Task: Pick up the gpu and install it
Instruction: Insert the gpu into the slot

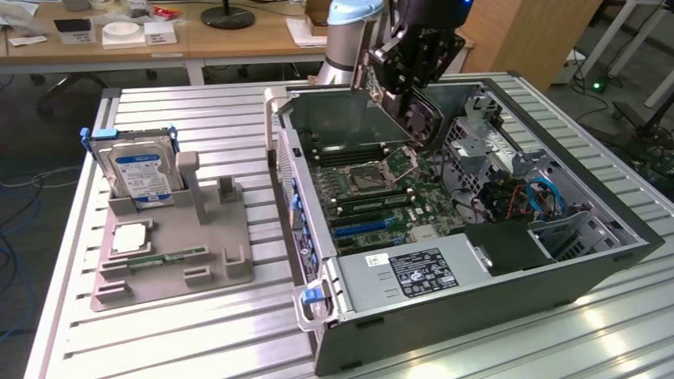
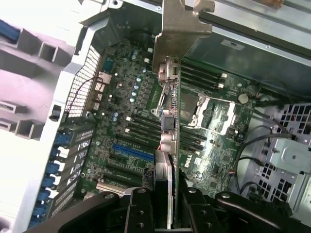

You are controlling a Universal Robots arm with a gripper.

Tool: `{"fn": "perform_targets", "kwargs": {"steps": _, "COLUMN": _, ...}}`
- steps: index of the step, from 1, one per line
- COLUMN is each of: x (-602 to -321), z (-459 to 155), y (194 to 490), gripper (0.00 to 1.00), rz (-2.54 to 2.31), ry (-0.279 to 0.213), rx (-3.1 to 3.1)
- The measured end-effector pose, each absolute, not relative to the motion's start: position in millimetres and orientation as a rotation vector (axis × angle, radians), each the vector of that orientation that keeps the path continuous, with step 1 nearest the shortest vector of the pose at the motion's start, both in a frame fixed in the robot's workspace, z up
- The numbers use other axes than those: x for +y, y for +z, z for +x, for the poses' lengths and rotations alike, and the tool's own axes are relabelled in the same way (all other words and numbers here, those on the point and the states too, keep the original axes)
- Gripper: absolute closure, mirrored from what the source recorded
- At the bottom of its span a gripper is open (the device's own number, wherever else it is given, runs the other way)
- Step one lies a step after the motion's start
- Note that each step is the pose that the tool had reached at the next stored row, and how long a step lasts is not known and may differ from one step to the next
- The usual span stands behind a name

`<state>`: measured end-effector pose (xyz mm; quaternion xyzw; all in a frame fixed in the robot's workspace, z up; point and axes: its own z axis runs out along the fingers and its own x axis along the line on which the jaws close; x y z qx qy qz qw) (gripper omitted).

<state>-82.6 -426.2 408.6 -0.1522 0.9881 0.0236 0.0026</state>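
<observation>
Between the two black fingers of the gripper [image 2: 165, 196], clamping one gpu [image 2: 181, 29] edge-on (thin flat card, silver metal bracket leading), jaws closed on it. Hanging just above one green motherboard [image 2: 136, 111] inside one open metal case [image 1: 589, 260]. Standing well apart in one grey moulded holder [image 1: 216, 225]: one boxy hard drive [image 1: 137, 174].
</observation>
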Motion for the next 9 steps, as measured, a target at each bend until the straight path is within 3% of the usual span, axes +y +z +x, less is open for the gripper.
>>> {"fn": "perform_targets", "kwargs": {"steps": 9, "x": -426.4, "z": -82.6, "y": 408.6, "gripper": 0.72, "rz": -0.649, "ry": 0.074, "rx": 3.07}}
